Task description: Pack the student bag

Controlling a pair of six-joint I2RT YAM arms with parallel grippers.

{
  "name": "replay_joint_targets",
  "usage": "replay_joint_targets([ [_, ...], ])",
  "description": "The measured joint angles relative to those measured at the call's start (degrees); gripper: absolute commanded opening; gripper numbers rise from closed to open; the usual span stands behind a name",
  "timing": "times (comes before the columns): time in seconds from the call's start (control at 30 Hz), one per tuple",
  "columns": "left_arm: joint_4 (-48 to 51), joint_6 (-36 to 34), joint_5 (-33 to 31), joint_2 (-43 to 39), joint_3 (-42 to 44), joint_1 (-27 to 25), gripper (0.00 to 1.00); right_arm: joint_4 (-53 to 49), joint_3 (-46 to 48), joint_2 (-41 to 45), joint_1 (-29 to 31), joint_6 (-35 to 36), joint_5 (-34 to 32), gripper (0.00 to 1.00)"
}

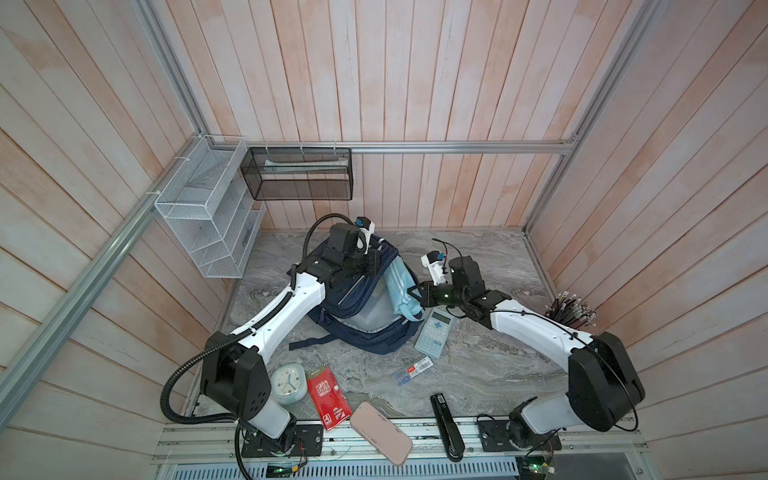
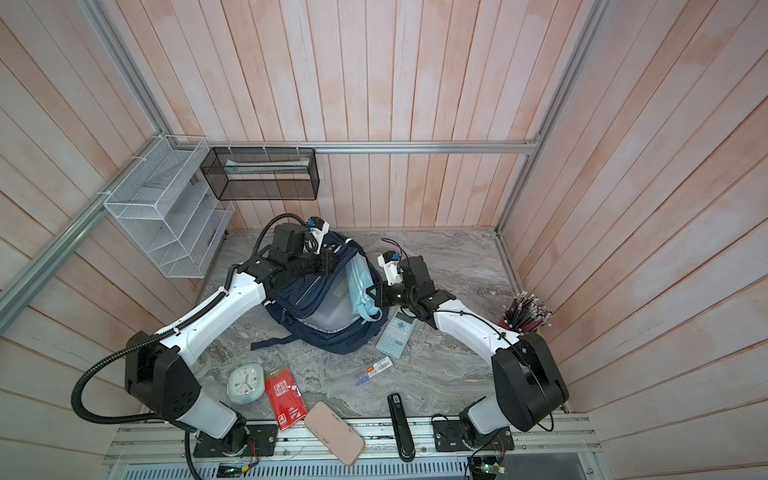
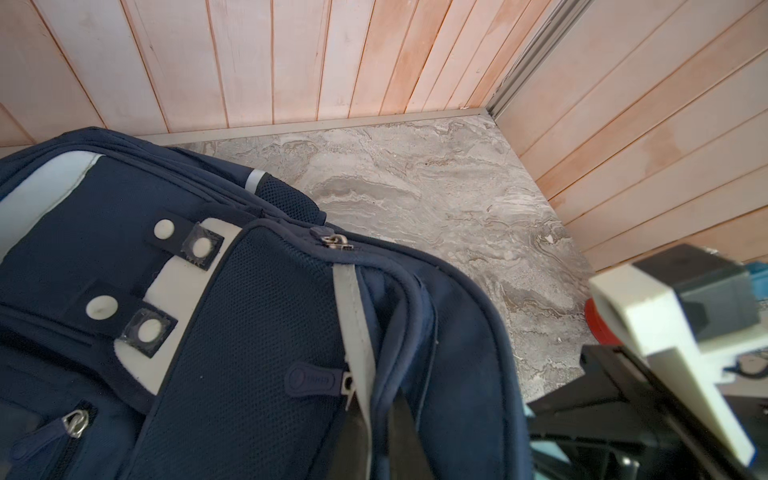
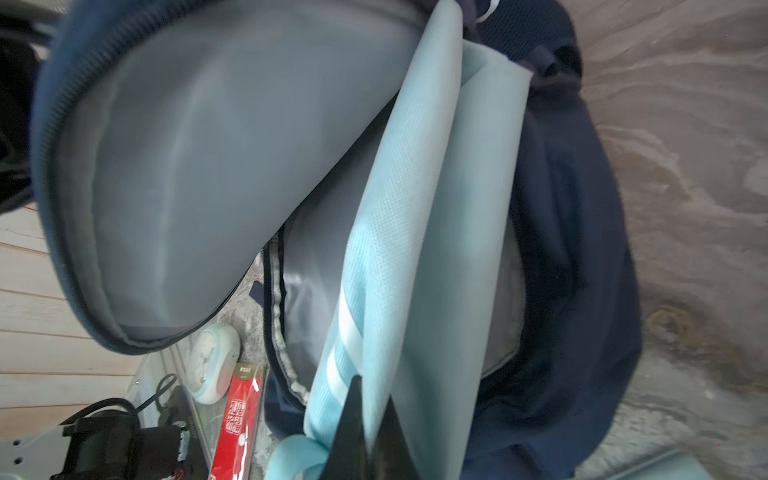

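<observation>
The student bag (image 1: 365, 338) (image 2: 328, 338), a large navy backpack, lies in the middle of the table with its main compartment unzipped and its grey lining (image 4: 199, 158) showing. My left gripper (image 1: 376, 261) (image 2: 330, 261) (image 3: 378, 419) is shut on the rim of the bag's front flap (image 3: 249, 332), next to a grey stripe. A light-blue fabric pouch (image 1: 399, 286) (image 2: 358, 286) (image 4: 419, 249) with white stripes stands partly inside the opening. My right gripper (image 1: 413, 291) (image 2: 372, 293) (image 4: 372, 395) is shut on the pouch's outer end.
A light-blue calculator (image 1: 434, 332) lies just right of the bag, and a pen pack (image 1: 413, 371) lies in front of it. Along the front edge lie a clock (image 1: 288, 383), a red packet (image 1: 328, 392), a pink case (image 1: 380, 432) and a black stapler (image 1: 446, 424). A pencil cup (image 1: 573, 311) stands at the right wall, and wire baskets (image 1: 208, 208) hang at the back left.
</observation>
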State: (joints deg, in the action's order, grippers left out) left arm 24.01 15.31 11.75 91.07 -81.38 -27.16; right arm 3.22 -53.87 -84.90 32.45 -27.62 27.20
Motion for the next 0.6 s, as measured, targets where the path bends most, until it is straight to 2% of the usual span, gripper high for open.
replay_joint_targets([
  [0.1, -0.07, 0.85, 1.38, 0.76, -1.36, 0.13, 0.0, 3.85, 0.63, -2.8, 3.3, -2.14, 0.31, 0.0],
  [0.23, -1.36, 3.02, 4.17, 0.79, -0.94, 0.44, 0.0, 8.96, -2.1, -11.91, 5.68, -2.34, 0.96, 0.0],
  [0.37, -2.47, 4.98, 5.95, 0.26, 0.04, 0.57, 0.0, 17.31, -9.07, -23.3, 5.49, -4.02, 1.09, 0.0],
  [0.47, -3.52, 6.23, 6.88, -1.31, 2.23, 0.59, 0.0, 24.5, -14.19, -29.46, 6.1, -7.17, -1.92, 0.0],
  [0.6, -8.35, 7.87, 7.08, -4.13, 7.1, 1.29, 0.0, 28.96, -21.59, -36.28, 7.85, -12.74, -6.78, 0.39],
])
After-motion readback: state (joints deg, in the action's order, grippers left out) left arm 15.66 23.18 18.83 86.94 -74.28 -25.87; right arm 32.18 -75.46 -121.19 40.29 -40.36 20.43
